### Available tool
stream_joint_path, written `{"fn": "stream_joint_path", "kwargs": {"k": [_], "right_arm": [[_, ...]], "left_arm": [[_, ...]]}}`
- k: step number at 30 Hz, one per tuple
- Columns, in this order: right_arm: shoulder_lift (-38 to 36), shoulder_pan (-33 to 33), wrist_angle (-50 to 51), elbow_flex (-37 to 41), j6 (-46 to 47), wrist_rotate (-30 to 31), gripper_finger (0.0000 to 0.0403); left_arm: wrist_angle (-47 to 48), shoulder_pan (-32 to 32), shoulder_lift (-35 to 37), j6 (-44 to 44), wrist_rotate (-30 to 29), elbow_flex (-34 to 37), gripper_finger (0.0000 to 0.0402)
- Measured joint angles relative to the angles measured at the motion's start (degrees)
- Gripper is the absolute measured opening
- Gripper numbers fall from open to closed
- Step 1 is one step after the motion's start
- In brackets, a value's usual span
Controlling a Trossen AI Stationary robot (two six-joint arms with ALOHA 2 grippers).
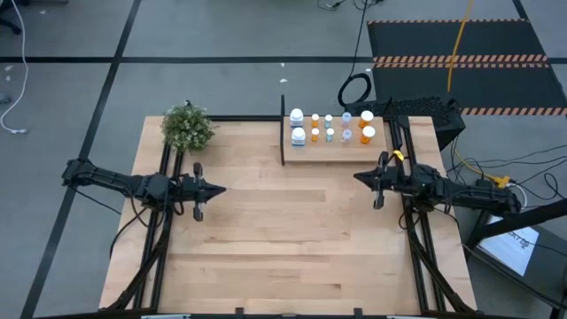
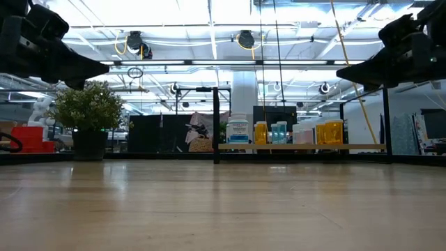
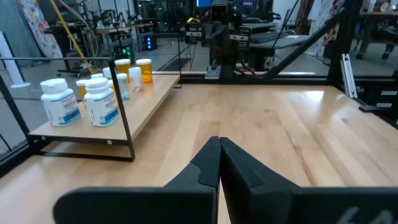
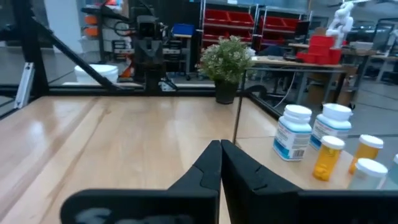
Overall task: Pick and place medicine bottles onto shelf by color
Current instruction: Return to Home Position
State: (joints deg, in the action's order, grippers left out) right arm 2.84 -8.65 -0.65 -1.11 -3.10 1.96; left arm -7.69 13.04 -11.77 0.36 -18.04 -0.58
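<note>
we note the bottles [image 1: 330, 128] upright on the shelf [image 1: 335, 153], judge them light, stiff, slick, best held around the mid-body; left gripper [image 1: 217, 189] and right gripper [image 1: 359, 176] hover empty, pinched together.

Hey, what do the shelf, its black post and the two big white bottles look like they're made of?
The shelf looks like pale wood with a matte finish: visible grain, little glare. The black post seems to be thin painted metal, being slim and straight. The white bottles look like opaque plastic with blue-printed labels.
</note>
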Motion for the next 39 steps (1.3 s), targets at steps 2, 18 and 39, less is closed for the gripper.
{"fn": "stream_joint_path", "kwargs": {"k": [2, 18, 39], "right_arm": [[0.4, 1.7, -0.7, 0.3, -0.3, 1.6, 0.0000], [0.2, 10.3, -1.7, 0.2, -2.2, 5.7, 0.0000], [-2.4, 10.3, -1.3, 0.2, -4.6, 3.8, 0.0000]], "left_arm": [[0.4, 0.0, 0.5, -0.2, -0.2, 0.0, 0.0013], [0.8, 0.0, 0.7, -0.8, -0.5, 0.0, 0.0003], [1.7, 0.0, 0.7, -0.1, -0.5, 0.0, 0.0006]]}}
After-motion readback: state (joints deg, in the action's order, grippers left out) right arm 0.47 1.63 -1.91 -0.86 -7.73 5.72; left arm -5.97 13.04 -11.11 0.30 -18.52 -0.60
